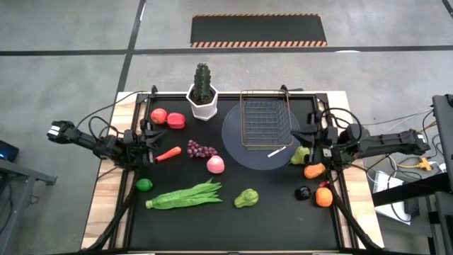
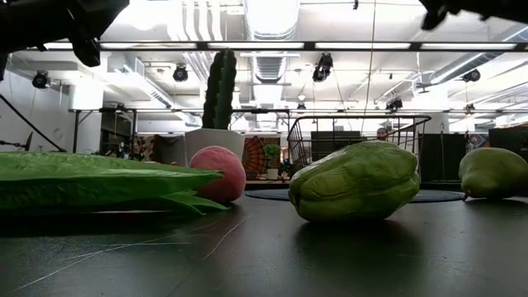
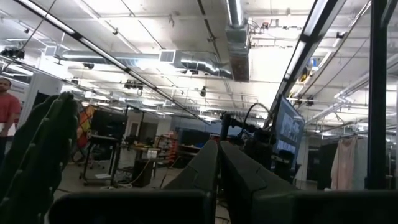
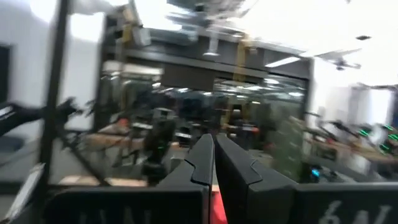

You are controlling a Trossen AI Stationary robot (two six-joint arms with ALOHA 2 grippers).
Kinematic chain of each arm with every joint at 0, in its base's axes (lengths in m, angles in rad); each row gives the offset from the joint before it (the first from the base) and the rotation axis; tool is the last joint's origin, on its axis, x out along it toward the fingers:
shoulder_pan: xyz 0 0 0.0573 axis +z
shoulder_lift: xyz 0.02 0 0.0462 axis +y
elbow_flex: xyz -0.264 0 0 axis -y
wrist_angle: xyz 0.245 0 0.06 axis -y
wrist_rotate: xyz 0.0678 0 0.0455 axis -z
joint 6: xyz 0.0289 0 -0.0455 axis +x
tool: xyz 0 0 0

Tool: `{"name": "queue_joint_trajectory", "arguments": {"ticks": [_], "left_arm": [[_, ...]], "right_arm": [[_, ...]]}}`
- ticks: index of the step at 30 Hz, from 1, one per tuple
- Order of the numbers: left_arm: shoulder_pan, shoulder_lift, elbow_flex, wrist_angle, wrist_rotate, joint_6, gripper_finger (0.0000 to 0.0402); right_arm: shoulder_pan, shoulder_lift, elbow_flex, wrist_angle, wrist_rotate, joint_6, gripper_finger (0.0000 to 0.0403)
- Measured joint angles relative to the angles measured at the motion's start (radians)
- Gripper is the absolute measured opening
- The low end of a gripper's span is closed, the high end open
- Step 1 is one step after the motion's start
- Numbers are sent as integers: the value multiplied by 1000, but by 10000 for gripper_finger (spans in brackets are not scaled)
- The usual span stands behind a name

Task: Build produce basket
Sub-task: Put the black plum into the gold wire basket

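Note:
The wire basket (image 1: 265, 120) stands on a round grey plate (image 1: 237, 145) at the far middle of the table; the low view shows the basket (image 2: 355, 139) too. Produce lies around it: two tomatoes (image 1: 167, 118), a carrot (image 1: 168, 154), grapes (image 1: 202, 149), a peach (image 1: 215, 164), a lime (image 1: 144, 185), green beans (image 1: 185, 196), a knobbly green fruit (image 1: 246, 198), a pear (image 1: 301, 154) and two oranges (image 1: 319, 184). My left gripper (image 1: 157, 134) hovers shut near the tomatoes and carrot. My right gripper (image 1: 299, 134) hovers shut beside the basket's right side, above the pear. Both wrist views show shut fingers, left (image 3: 217, 171) and right (image 4: 213, 163), holding nothing.
A cactus in a white pot (image 1: 203, 99) stands left of the basket. A white stick (image 1: 276, 151) lies on the plate's near edge. A small dark object (image 1: 303, 192) sits by the near orange. Bare black mat lies along the near edge (image 1: 233, 230).

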Motion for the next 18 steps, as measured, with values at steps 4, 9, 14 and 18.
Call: {"name": "queue_joint_trajectory", "arguments": {"ticks": [4,9,14,18], "left_arm": [[0,7,0,-1,0,0,2],[0,6,0,0,0,0,2],[0,4,-1,0,0,0,2],[0,4,-1,-1,-3,6,2]], "right_arm": [[57,108,81,-46,-66,-9,9],[152,236,172,-90,-40,0,9],[246,360,269,-199,71,17,9],[297,456,352,-256,160,57,9]]}}
